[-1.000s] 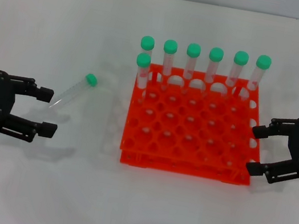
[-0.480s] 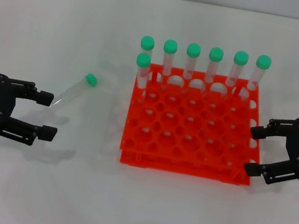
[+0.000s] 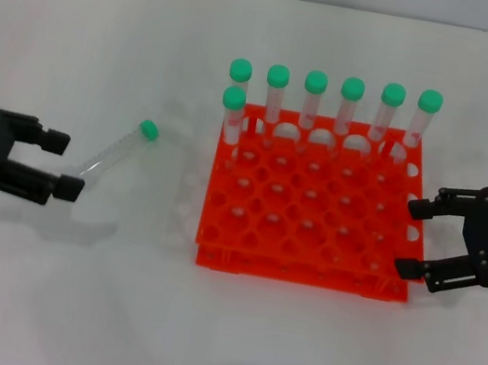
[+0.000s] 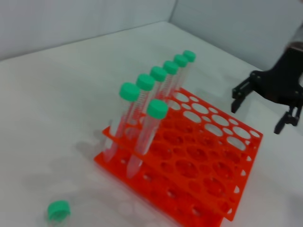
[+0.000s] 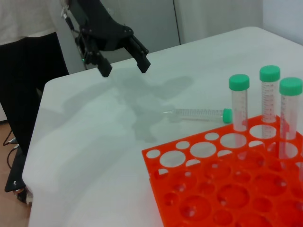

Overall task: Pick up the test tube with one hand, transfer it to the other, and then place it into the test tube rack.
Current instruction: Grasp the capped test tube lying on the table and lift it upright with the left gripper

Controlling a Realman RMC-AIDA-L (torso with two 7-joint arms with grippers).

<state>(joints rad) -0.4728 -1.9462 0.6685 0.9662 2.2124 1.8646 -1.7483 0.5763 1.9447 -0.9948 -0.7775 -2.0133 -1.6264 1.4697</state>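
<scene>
The test tube (image 3: 115,153) lies on the white table left of the rack, green cap toward the rack, tip toward my left gripper. My left gripper (image 3: 65,165) is open and empty, its fingertips well above the table. The orange-red test tube rack (image 3: 295,269) stands at the centre. My right gripper (image 3: 408,238) is open and empty at the rack's right edge. The right wrist view shows the lying tube (image 5: 199,114), the left gripper (image 5: 124,69) beyond it and the rack (image 5: 189,198). The left wrist view shows the tube's cap (image 4: 58,209), the rack (image 4: 189,189) and the right gripper (image 4: 257,118).
Several green-capped tubes (image 3: 313,95) stand upright in the rack's back row, and one more stands in the second row at the left (image 3: 231,114). A dark-clothed person (image 5: 33,71) stands past the table's edge in the right wrist view.
My left gripper has drawn back to the left and shifted slightly toward the far side, still open. My right gripper has edged a little toward the rack. The tube has not moved.
</scene>
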